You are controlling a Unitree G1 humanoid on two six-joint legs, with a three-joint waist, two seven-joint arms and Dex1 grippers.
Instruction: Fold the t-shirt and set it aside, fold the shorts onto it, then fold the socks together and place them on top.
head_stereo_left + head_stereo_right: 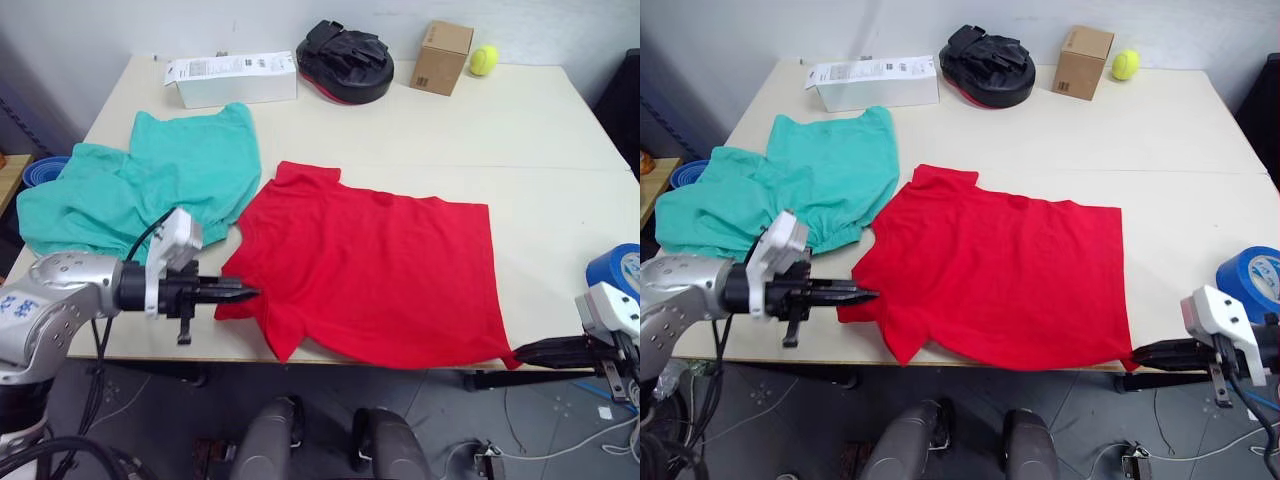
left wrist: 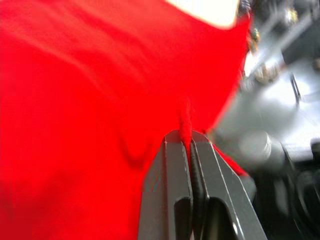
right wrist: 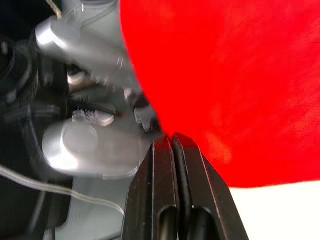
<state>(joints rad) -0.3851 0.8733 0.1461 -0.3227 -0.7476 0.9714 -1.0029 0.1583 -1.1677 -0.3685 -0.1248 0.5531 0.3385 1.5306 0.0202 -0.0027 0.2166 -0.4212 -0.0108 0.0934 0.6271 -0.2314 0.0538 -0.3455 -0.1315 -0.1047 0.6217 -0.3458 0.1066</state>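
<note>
I get even, soft room light from above in both head views, bright enough, no hard glare on the table (image 1: pixel 520 130). Shadows are faint, just a thin dark band under its near edge. The t-shirt (image 1: pixel 380 270) reads strongly saturated, its folds barely shaded. My wrist views are smeared: the red cloth is a blur and the background metal parts are out of focus

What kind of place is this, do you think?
Probably a lab or workshop set up for robot trials, not a home. A plain work table holds the t-shirt beside unrelated props: a cardboard box, a tennis ball, a roll of blue tape.
</note>
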